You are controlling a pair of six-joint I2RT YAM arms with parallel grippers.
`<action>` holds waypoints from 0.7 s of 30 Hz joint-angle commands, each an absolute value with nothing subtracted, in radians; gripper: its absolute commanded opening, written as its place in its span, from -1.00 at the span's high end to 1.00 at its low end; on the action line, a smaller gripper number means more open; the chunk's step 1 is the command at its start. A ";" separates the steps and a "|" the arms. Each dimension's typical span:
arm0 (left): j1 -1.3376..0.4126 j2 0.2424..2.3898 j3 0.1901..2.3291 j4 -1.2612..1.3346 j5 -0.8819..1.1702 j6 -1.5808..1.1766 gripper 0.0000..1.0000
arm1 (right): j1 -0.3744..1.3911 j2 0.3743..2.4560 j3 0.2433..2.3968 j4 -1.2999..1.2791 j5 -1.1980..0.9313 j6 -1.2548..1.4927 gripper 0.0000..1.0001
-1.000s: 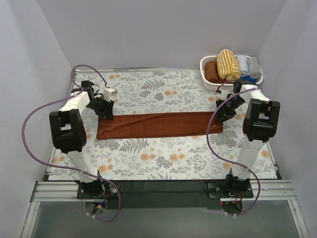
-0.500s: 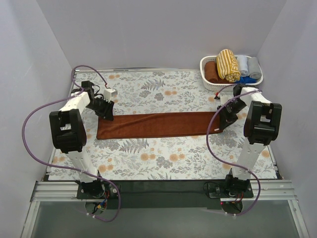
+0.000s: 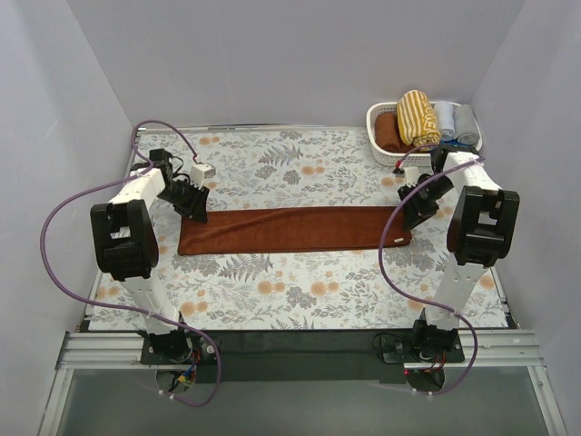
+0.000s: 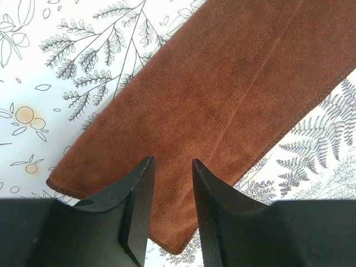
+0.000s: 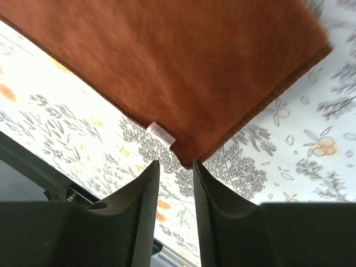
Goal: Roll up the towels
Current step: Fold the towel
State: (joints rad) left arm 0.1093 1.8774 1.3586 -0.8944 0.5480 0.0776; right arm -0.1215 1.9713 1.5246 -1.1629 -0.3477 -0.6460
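The long rust-brown towel (image 3: 292,229) lies flat and unrolled across the middle of the floral table (image 3: 300,291). My left gripper (image 3: 196,213) hovers over its left end; in the left wrist view (image 4: 171,167) the jaws stand slightly apart with the towel (image 4: 233,89) beneath them and nothing held. My right gripper (image 3: 408,219) is at the towel's right end; in the right wrist view (image 5: 175,167) it is open and empty just off the towel's corner (image 5: 183,72), next to a white label (image 5: 161,133). The mustard-yellow striped towel (image 3: 418,117) sits rolled in the basket.
A white basket (image 3: 381,155) stands at the back right corner. It also holds a brown roll (image 3: 388,132) and small blue and grey rolls (image 3: 456,122). Purple cables loop beside both arms. Grey walls close in on three sides.
My right gripper dipped toward the towel's right end, then drew back up and right; that end now lies flat and a little farther right. The left gripper barely moved.
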 commanded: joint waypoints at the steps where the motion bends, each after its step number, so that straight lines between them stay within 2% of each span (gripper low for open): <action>1: 0.112 1.842 1.384 -0.897 0.558 0.069 0.37 | -0.121 1.947 1.598 -1.204 -0.449 -0.643 0.35; 6: 0.112 1.894 1.391 -0.893 0.565 0.026 0.40 | -0.114 2.009 1.626 -1.186 -0.503 -0.594 0.42; 10: 0.112 1.914 1.378 -0.876 0.539 0.009 0.48 | -0.086 1.987 1.527 -1.117 -0.456 -0.588 0.52; 14: 0.114 1.930 1.353 -0.825 0.467 -0.029 0.64 | -0.049 1.959 1.356 -1.005 -0.329 -0.572 0.53; 21: 0.175 1.988 1.380 -0.758 0.345 -0.071 0.86 | -0.046 1.957 1.247 -0.862 -0.088 -0.600 0.59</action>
